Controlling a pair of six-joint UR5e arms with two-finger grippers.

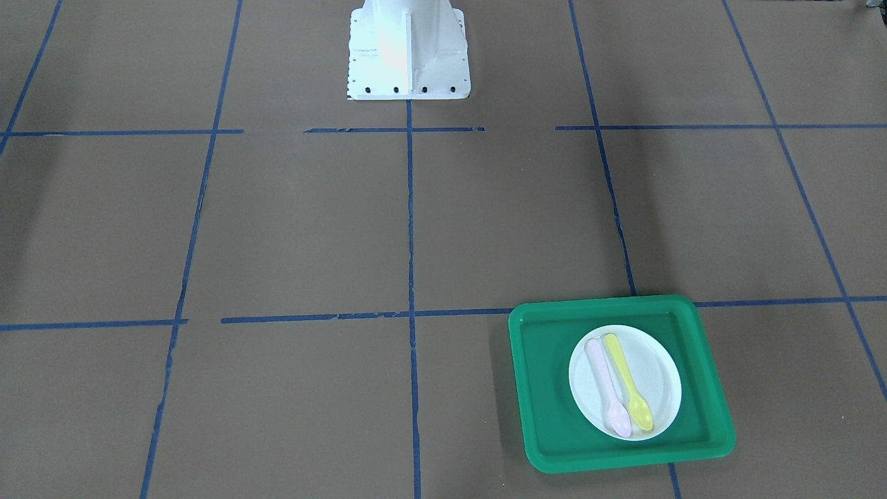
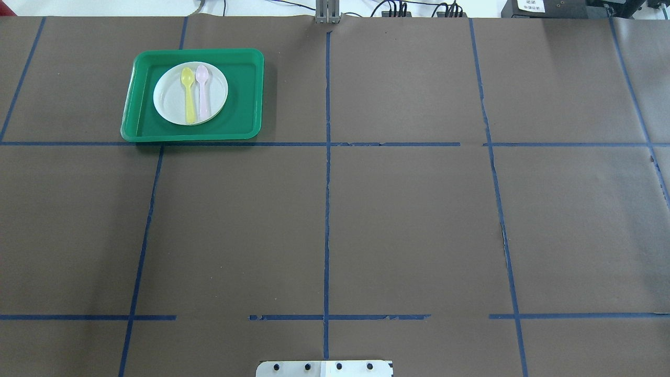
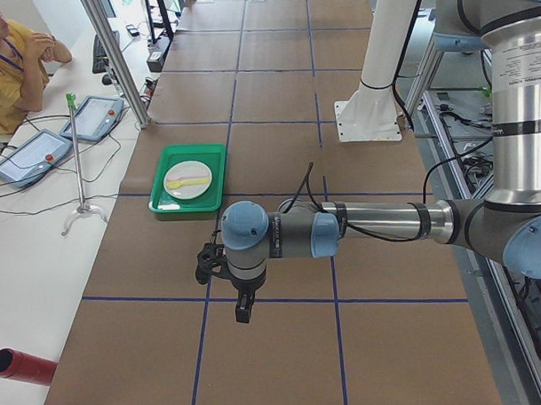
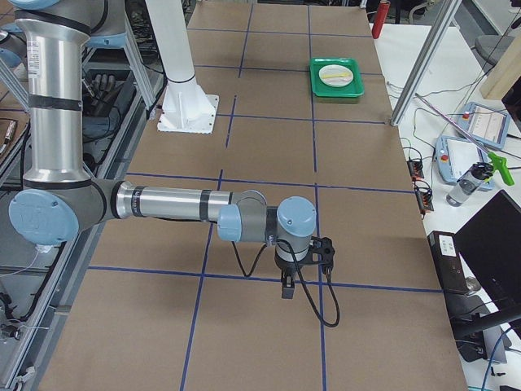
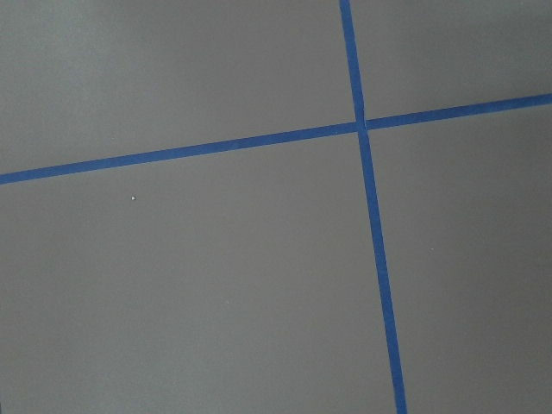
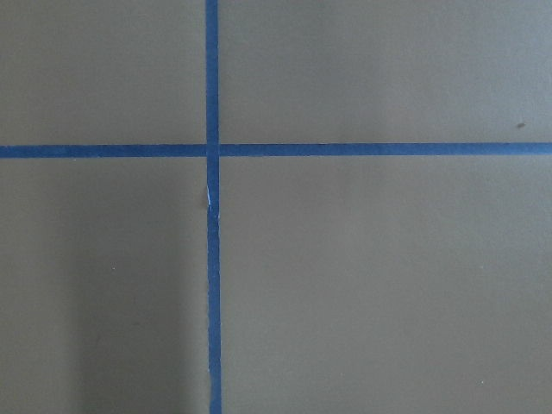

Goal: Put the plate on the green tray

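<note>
Grey-brown tabletop (image 2: 408, 220) lies under my left pincer (image 3: 244, 308) and right pincer (image 4: 286, 290); I cannot tell whether either is spread. Well apart from both, the plate (image 2: 168, 99) sits inside the green tray (image 2: 244, 107), carrying a yellow spoon (image 2: 188, 97) and a pink spoon (image 2: 203, 94).

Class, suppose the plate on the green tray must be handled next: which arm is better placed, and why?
Left. The green tray with the plate lies on the robot's left side; the left gripper hangs nearer it than the right gripper.
</note>
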